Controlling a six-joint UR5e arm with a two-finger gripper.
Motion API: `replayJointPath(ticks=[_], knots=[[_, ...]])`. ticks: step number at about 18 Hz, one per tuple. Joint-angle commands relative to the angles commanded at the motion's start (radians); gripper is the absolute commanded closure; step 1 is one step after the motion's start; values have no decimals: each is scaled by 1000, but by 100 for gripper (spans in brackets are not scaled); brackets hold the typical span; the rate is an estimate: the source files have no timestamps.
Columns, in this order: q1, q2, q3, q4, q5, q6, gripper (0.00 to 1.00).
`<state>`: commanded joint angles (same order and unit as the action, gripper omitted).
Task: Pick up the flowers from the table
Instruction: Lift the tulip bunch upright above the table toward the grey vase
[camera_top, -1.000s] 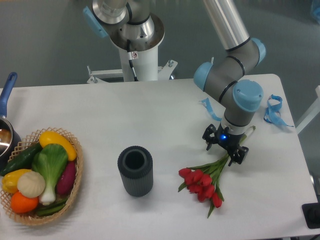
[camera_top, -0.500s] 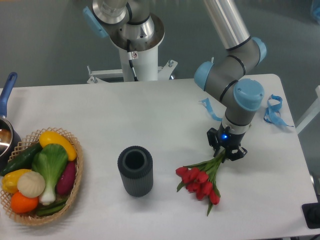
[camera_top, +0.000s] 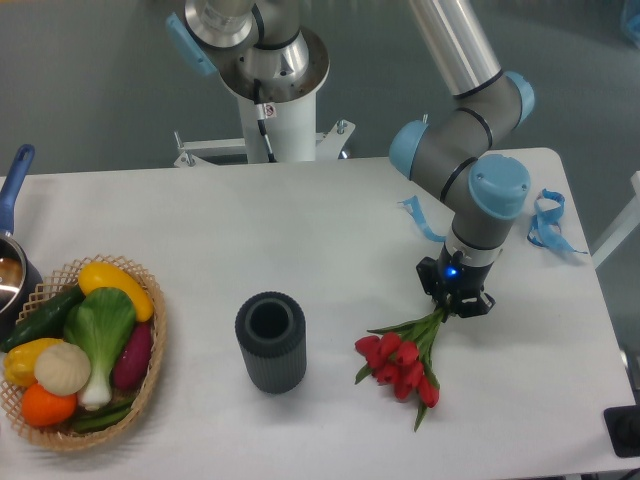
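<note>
From the fixed camera I saw the claw (camera_top: 455, 299) low over the right part of the worktop (camera_top: 300, 240), with its blue light on. One second before, its two fingers stood clearly apart on both sides of the stems. Now they were drawn narrow around the stem end of the flowers (camera_top: 405, 357), so I judged that the claw was holding the bunch by the stems. The arm covered the contact itself, so I could not be fully sure how firm the grip was.

The flowers lay just below and to the left of the claw. The red buds pointed down and left, and the green stems ran up into the claw. Since the earlier picture the bunch had turned a little and the buds had shifted slightly. To me this meant that the closing fingers had pulled on the stems. The buds seemed to rest on the worktop, but from this high angle I could not tell if they had already left it.

The dark ribbed cylinder (camera_top: 270, 341) stood upright, well apart to the left of the buds. The wicker basket (camera_top: 151, 372) with vegetables was at the far left edge, and a blue ribbon (camera_top: 546, 222) lay near the right edge.

For the task, I judged that the grasp was made and the lift still remained.
</note>
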<state>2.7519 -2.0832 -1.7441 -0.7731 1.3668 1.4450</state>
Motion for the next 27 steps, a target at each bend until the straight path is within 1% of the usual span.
replayJointPath(ticks=[3, 5, 6, 8, 9, 10, 11, 13, 14, 17, 21, 27], knots=[[2, 49, -5, 0, -21, -21, 90], [-3, 63, -5, 0, -101, -58, 90], [-6, 80, -6, 0, -156, -87, 90], [-12, 150, -8, 0, -280, -145, 90], [-12, 175, -9, 0, -348, -176, 90], [-11, 195, -9, 0, -421, -204, 90], [-6, 225, -9, 0, -536, -233, 90], [8, 251, -8, 0, -668, -271, 90], [15, 268, -9, 0, -713, -287, 90], [31, 310, -12, 0, -781, -333, 90], [37, 319, -12, 0, -868, -371, 90], [43, 324, -12, 0, -884, -377, 90]])
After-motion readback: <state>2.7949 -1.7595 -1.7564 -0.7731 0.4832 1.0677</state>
